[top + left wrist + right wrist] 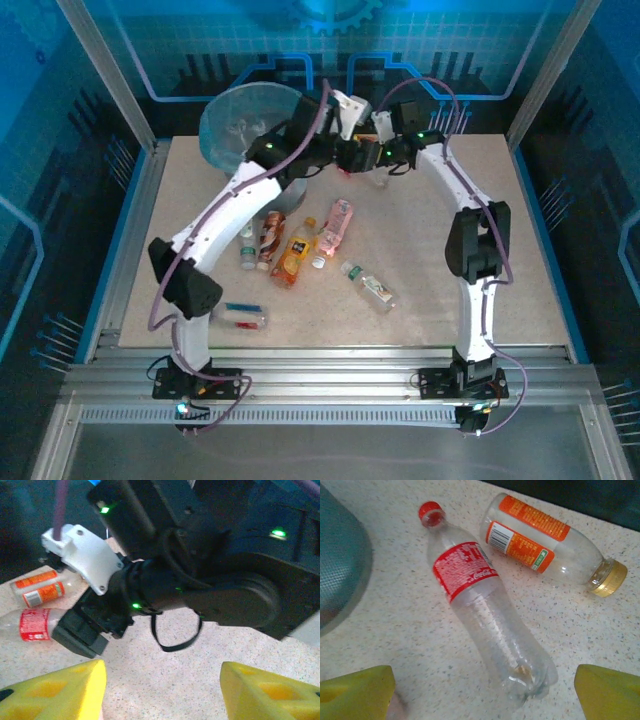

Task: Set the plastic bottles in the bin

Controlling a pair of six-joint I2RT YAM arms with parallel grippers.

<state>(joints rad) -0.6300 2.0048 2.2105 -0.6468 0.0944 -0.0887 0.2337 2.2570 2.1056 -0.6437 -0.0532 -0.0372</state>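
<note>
Hovering wide and empty over the red-label bottle, which lies flat with the bin at its nine o'clock and an orange-label bottle at two o'clock, your right gripper wants squaring across the body before you lower and close gently.

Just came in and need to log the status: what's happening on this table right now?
Two robot arms are clearing plastic bottles into the teal bin. Both reach toward the far side beside it. The right arm's fingers hang open over a red-label bottle lying next to an orange-label bottle; nothing is gripped. The left arm's fingers are open and empty. More bottles lie mid-table.
</note>
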